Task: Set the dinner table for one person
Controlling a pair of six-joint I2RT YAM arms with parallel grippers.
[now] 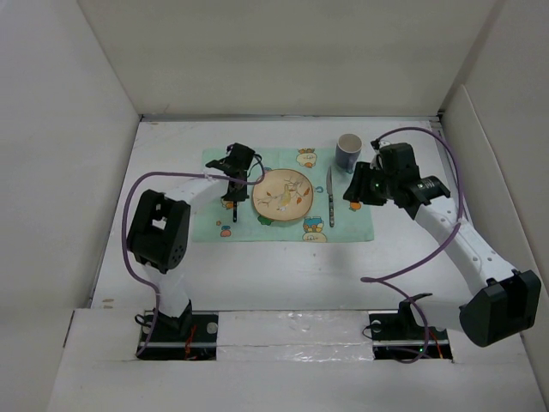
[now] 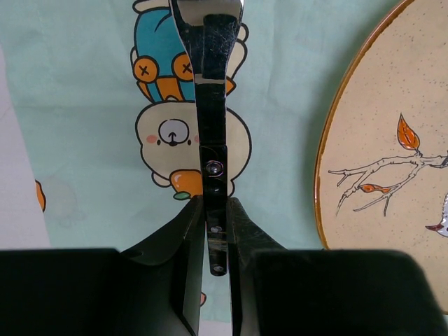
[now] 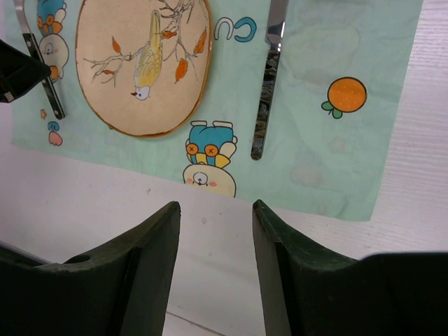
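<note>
The left gripper [image 2: 215,213] clamps a black-handled utensil [image 2: 212,112] near the left edge of the placemat [image 2: 84,105] — the right gripper [image 3: 214,210] hangs spread above the table [image 3: 91,203].

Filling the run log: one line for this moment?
left gripper: shut on utensil, left of plate | right gripper: open, empty | knife right of plate | cup at mat corner

Bright, even, diffuse light; shadows faint.
Glare streaks the metal utensil [image 2: 213,105]; the overhead view seems slightly soft.
</note>
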